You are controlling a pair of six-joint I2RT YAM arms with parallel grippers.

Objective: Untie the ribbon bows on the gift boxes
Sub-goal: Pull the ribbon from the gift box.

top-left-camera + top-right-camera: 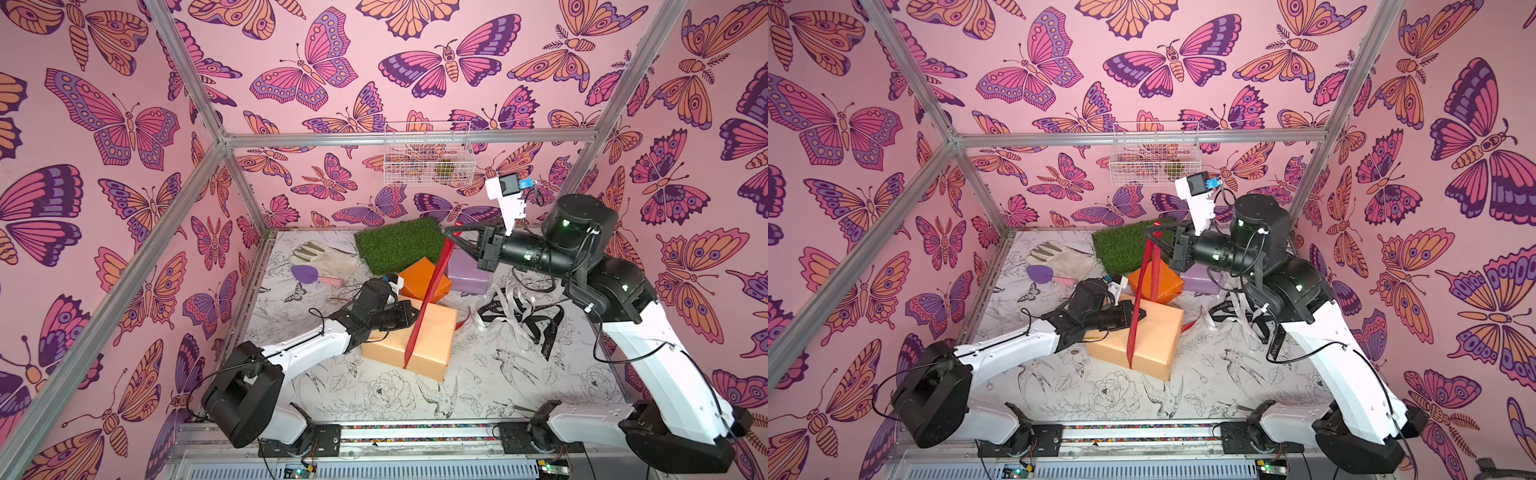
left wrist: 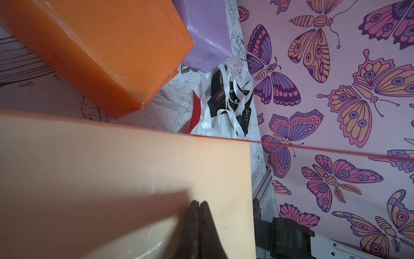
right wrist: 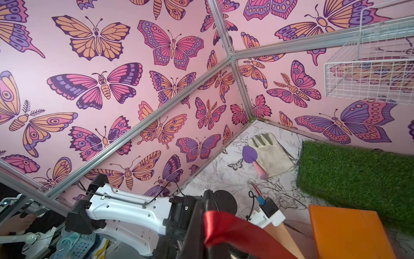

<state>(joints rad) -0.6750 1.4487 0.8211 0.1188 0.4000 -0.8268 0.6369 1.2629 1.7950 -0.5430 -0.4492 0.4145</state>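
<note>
My right gripper (image 1: 451, 236) is clamped on the red ribbon (image 1: 428, 299), high in the upper middle of both top views. From there the ribbon runs taut down to the near edge of the peach box (image 1: 436, 332) at centre frame. My left gripper (image 1: 409, 319) is closed on nothing and rests its tips on the box top, just left of the ribbon. Behind, the orange box (image 1: 419, 280) and lilac box (image 1: 467, 276) are bare. The black ribbon (image 1: 544, 328) and white ribbon (image 1: 511, 303) lie loose in a heap right of centre.

The red ribbon looks caught under the peach box. I judge that more pull could tip the box, or drag it into the orange box, if my left tips skid on the slick paper. The satin could also slide out of my right jaws.
</note>
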